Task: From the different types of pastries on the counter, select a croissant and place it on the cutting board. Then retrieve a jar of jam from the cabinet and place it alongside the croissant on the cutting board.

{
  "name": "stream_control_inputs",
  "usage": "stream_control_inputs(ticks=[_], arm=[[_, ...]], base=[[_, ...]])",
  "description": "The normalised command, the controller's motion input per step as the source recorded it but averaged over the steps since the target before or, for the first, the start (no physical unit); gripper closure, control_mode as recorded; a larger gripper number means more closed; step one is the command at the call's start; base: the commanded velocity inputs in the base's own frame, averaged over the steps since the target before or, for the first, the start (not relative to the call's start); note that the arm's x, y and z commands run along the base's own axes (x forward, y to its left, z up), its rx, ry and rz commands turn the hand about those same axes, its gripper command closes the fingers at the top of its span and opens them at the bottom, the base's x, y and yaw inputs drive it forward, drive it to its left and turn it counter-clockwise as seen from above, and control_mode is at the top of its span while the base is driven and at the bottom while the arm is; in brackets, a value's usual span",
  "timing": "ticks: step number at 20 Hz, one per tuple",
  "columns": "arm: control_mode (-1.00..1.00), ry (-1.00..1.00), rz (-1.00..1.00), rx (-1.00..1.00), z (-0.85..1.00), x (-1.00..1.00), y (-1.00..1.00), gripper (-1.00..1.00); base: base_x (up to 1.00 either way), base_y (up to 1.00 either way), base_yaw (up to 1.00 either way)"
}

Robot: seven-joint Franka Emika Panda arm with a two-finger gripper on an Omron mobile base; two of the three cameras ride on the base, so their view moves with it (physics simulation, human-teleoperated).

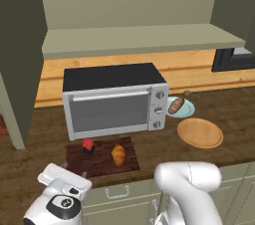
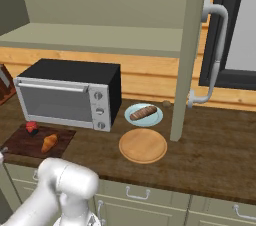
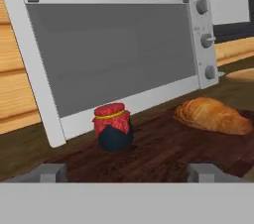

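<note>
The left base view looks forward and down from behind the arm at the worktop (image 1: pixel 234 104), with the toaster oven (image 1: pixel 114 100) near its middle, while the right base view takes the same worktop from the other side, putting the oven left of centre. Both share the cutting board (image 1: pixel 102 159) and round wooden plate (image 1: pixel 200 133). The hand view sits low and close over the board, facing the oven door

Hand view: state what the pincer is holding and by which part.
Nothing is held. The pincer stands open, its fingertips wide apart and low over the cutting board; the jar of jam sits free ahead of them, beside the croissant.
</note>
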Motion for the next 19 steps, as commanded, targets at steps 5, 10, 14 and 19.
stream_control_inputs(ticks=[5,10,14,19], arm=[[-1.00,0.08,0.20,0.08,0.91,-1.00,-0.05,-1.00],[-1.00,0.14,0.31,0.00,0.73,-1.00,-0.01,-1.00],[-1.00,0.11,0.32,0.00,0.77,-1.00,-0.07,-1.00],[-1.00,0.09,0.29,0.00,0.78,-1.00,-0.09,-1.00]], base=[[0.00,0.00,0.00],[0.00,0.00,0.00],[0.00,0.00,0.00],[0.00,0.00,0.00]])
